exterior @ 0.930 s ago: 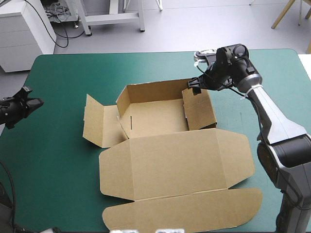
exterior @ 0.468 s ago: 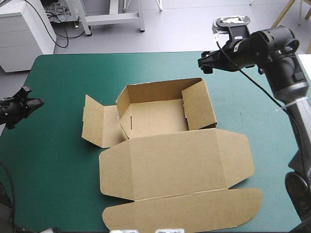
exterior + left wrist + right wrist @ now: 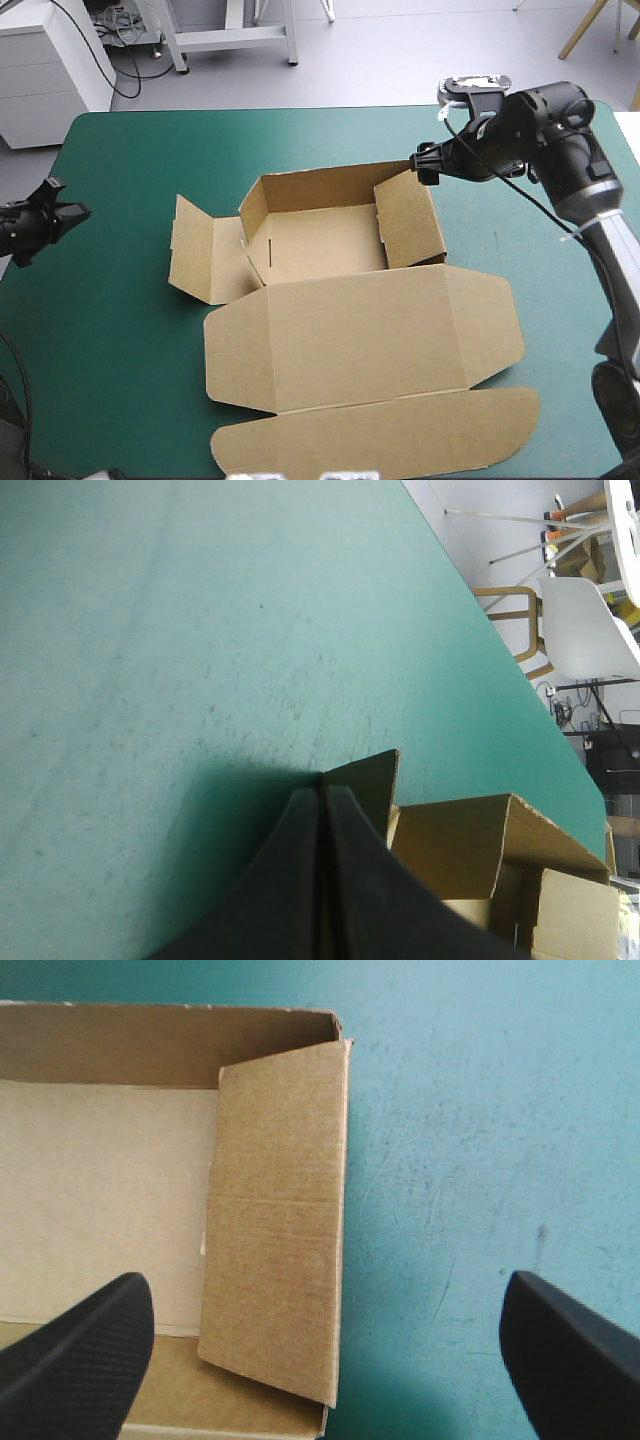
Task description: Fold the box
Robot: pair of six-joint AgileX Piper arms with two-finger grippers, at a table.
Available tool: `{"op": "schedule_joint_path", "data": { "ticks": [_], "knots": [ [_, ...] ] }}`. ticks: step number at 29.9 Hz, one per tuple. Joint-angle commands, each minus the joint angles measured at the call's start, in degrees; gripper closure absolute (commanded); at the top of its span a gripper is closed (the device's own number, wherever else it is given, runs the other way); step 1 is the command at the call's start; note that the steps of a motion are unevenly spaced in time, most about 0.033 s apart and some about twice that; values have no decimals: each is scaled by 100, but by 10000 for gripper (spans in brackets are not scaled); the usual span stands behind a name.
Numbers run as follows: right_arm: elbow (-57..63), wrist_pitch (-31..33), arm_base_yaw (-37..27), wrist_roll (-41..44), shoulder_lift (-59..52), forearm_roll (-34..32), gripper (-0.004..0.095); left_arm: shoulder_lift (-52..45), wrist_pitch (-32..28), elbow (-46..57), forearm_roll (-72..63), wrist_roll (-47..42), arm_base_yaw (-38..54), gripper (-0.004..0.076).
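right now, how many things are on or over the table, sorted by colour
brown: 1, the box
black: 2, the left gripper and the right gripper
teal-green: 1, the table cover
total: 4

box [image 3: 350, 335]: was plain brown board all over, unprinted; in the right wrist view the tray floor looked paler than the walls.
tucked flap [image 3: 275, 1210]: was a deeper brown, with a fine ribbed grain and one faint crease line across it.
worktop cover [image 3: 120, 370]: was teal-green, plain, marked with faint pale scuffs and scratches.
left jaws: were black, smooth.
right jaws: were black with a fine woven pattern.
right arm [image 3: 565, 140]: was black at the wrist, grey lower down.
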Motion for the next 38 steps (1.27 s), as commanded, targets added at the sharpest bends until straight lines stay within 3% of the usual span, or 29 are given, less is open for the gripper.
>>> {"op": "schedule_joint_path", "data": {
  "ticks": [1,13,27,30,35,38],
  "knots": [
    [-96,-233,-28,-80,186,-9,44,-242,37,-146,-407,-27,9,734],
    [-96,-233,-28,-409,1441,497,44,-242,47,-146,-393,-27,9,734],
    [-96,-244,-28,-470,1743,431,76,-242,47,-146,-393,-27,9,734],
    [-96,-244,-18,-483,1743,431,259,-242,36,-146,-393,1,9,734],
    [-96,-244,34,-754,1743,458,921,-242,-12,-146,-393,1,9,734],
    [-96,-244,89,-754,1743,434,911,-242,-22,-146,-393,1,9,734]
  ]
}}
